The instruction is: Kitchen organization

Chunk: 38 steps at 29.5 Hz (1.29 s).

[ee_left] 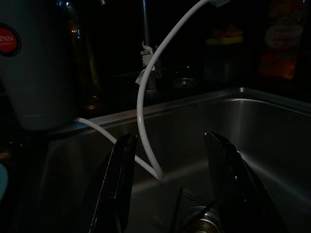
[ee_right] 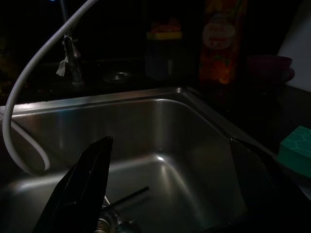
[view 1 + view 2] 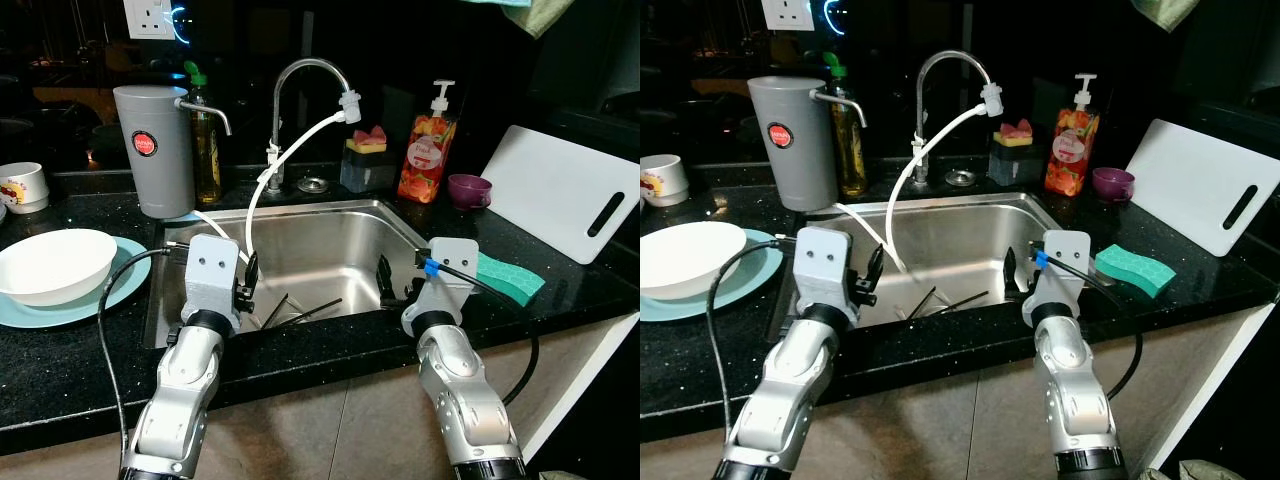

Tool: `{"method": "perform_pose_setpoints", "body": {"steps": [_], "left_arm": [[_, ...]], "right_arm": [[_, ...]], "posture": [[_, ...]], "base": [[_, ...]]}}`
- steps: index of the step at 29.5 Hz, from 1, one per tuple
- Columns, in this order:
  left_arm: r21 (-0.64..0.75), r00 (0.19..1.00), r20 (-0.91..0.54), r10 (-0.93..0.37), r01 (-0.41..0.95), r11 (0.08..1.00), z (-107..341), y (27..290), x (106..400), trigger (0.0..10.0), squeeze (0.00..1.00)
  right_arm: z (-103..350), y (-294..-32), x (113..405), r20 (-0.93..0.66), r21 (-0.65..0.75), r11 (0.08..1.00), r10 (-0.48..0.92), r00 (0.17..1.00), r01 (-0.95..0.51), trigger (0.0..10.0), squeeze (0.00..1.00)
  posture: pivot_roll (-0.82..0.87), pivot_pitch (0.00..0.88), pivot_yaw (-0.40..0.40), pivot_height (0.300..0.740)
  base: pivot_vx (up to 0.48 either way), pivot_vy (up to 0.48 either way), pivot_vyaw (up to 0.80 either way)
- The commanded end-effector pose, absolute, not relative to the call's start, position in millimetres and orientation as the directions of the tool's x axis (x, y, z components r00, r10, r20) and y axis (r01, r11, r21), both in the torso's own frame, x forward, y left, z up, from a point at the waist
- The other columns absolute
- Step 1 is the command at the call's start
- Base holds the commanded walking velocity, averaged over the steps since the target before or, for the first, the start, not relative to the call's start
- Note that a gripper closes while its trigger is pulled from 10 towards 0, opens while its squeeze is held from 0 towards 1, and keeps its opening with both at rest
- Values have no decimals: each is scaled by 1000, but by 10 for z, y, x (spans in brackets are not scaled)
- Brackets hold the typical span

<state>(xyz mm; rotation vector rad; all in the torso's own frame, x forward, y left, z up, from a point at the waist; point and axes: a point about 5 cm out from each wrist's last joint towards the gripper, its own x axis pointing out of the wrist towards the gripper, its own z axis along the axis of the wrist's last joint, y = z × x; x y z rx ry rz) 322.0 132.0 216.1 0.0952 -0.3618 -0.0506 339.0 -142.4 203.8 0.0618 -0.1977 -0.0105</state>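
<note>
Both my grippers hang over the front edge of the steel sink. My left gripper is open above the sink's left side, with nothing between its fingers. On the sink's right side my right gripper also stands open and holds nothing; its fingers are spread wide. Dark thin utensils lie on the sink floor between the two grippers. A white hose runs from the faucet down into the sink. A green sponge rests on the counter just right of my right gripper.
A white bowl sits on a light blue plate at the left, with a mug behind. Along the back stand a grey jug, a soap bottle and a purple cup. At the right leans a white cutting board.
</note>
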Motion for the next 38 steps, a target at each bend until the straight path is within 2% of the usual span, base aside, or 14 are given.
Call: {"method": "perform_pose_setpoints", "body": {"steps": [1, 38], "left_arm": [[105, 933, 351, -82, 48, 993, 2157, 1281, 3218, 10000, 0], [111, 934, 347, -82, 46, 993, 2162, 1296, 3217, 10000, 0]], "right_arm": [[2047, -1443, 3374, 196, 58, 998, -26, 980, 15, 10000, 0], [2004, -1429, 3354, 184, 70, 997, -32, 982, 20, 10000, 0]], "posture": [[57, 27, -71, 740], [65, 39, -62, 740]], "base": [[0, 0, 0], [0, 0, 0]]}}
